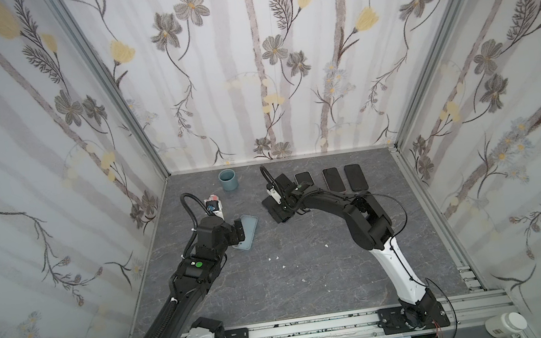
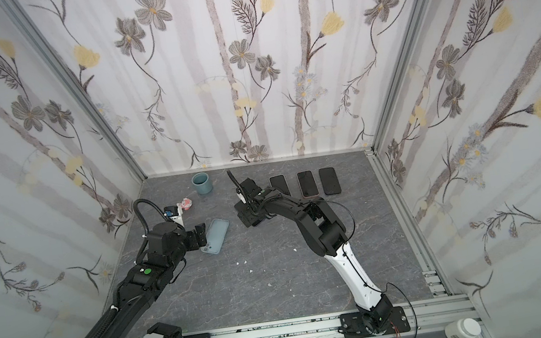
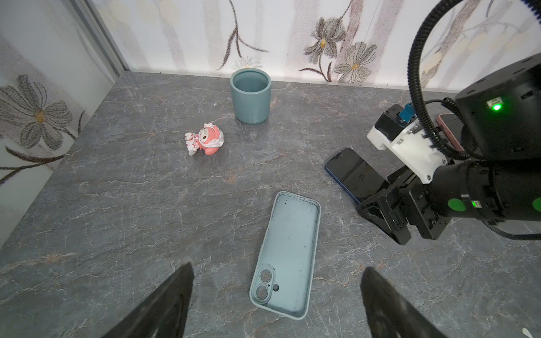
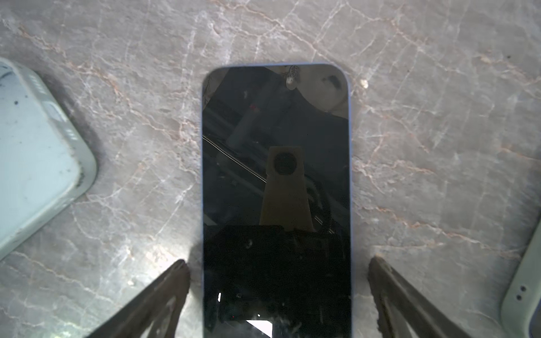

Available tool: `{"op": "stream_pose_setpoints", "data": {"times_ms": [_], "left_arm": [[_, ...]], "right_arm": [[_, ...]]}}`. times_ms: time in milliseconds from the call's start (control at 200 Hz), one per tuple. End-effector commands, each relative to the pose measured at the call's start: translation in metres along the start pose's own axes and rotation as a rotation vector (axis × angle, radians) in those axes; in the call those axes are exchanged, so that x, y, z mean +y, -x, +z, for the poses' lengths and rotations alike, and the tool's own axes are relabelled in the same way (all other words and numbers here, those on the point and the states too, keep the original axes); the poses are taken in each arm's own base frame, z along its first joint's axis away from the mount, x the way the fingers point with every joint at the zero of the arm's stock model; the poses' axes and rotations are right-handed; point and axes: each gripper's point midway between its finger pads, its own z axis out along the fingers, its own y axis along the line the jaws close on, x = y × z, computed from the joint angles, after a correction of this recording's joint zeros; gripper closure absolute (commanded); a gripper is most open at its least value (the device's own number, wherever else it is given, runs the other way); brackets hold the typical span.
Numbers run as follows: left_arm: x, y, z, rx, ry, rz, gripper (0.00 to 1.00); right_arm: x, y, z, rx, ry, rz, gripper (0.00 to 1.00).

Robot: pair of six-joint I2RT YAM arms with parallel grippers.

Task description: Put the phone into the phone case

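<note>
Between fingers [image 4: 164,292] of the right hand [image 4: 280,262] lies the phone [image 4: 276,175].

Four phones [image 2: 307,184]: three in a row right of the single cup [image 2: 202,183], a fourth phone [image 3: 354,172] closer to it. One phone case [image 2: 215,235], one toy figure [image 3: 206,142].

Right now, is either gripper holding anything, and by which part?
Nothing held. Left gripper open over the phone case; right gripper open, straddling the blue-edged phone.
</note>
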Motion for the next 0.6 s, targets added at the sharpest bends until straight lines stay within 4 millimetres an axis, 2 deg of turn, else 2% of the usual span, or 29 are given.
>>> {"op": "stream_pose_setpoints", "data": {"times_ms": [0, 170, 280, 450, 594], "left_arm": [[0.0, 0.005, 0.0, -0.019, -0.004, -0.01, 0.11], [0.0, 0.005, -0.001, -0.025, -0.003, -0.007, 0.11], [-0.001, 0.005, -0.003, -0.038, -0.013, 0.01, 0.1], [-0.001, 0.006, -0.004, -0.049, -0.016, 0.015, 0.09], [-0.002, 0.005, -0.004, -0.047, -0.022, 0.016, 0.09]], "right_arm": [[-0.005, -0.025, 0.007, 0.101, -0.033, -0.024, 0.09], [-0.003, -0.028, 0.007, 0.11, -0.023, -0.03, 0.24], [0.001, -0.025, 0.003, 0.102, 0.0, -0.027, 0.3], [0.004, -0.023, -0.004, 0.102, 0.02, -0.023, 0.37], [0.006, -0.029, -0.014, 0.096, 0.027, -0.015, 0.39]]}}
